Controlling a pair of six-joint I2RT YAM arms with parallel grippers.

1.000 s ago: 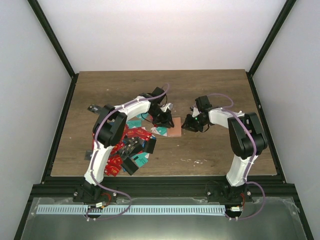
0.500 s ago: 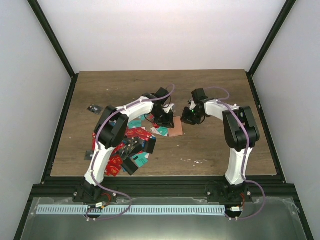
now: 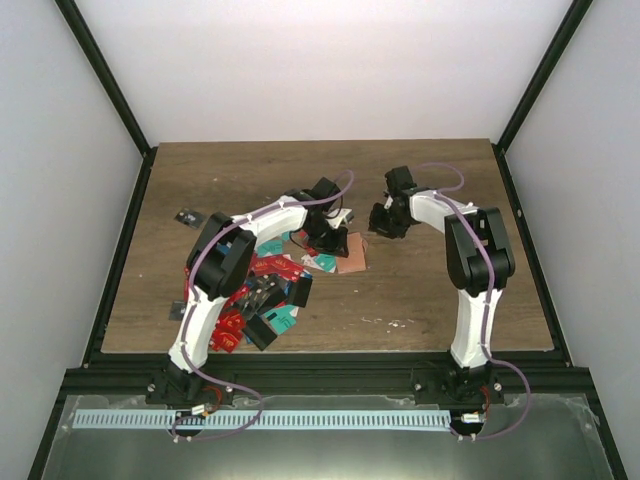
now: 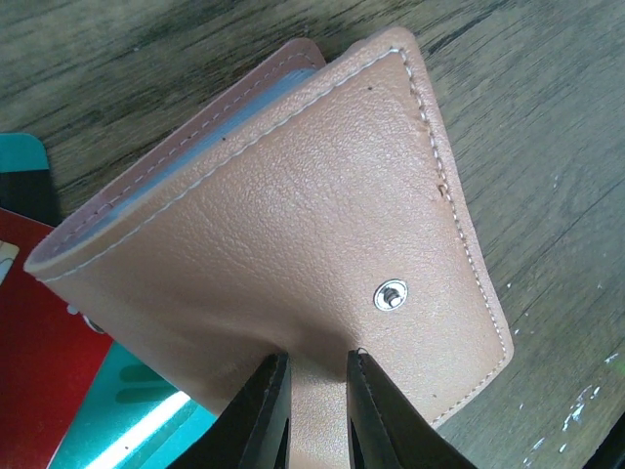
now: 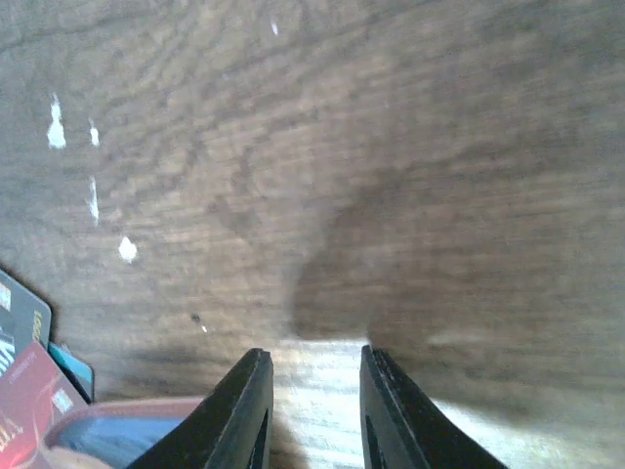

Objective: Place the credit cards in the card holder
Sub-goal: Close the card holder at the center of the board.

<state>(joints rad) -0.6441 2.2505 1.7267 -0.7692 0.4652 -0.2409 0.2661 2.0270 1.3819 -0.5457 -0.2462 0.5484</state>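
Left gripper (image 4: 314,360): you have it pinching the card holder's (image 4: 293,234) top flap, which stands partly open.
Right gripper (image 5: 311,362): fingers spread, nothing between them; it has drawn back from the holder's right edge to beyond its far right corner.
Card holder: hardly moved.
Credit cards (image 3: 262,290): heaped left of the holder, as before.

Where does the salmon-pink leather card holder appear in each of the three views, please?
Top external: salmon-pink leather card holder just right of the picture's centre.
Left wrist: it fills most of the frame.
Right wrist: only its rim, bottom-left corner.
Shared landmark: brown wooden table.
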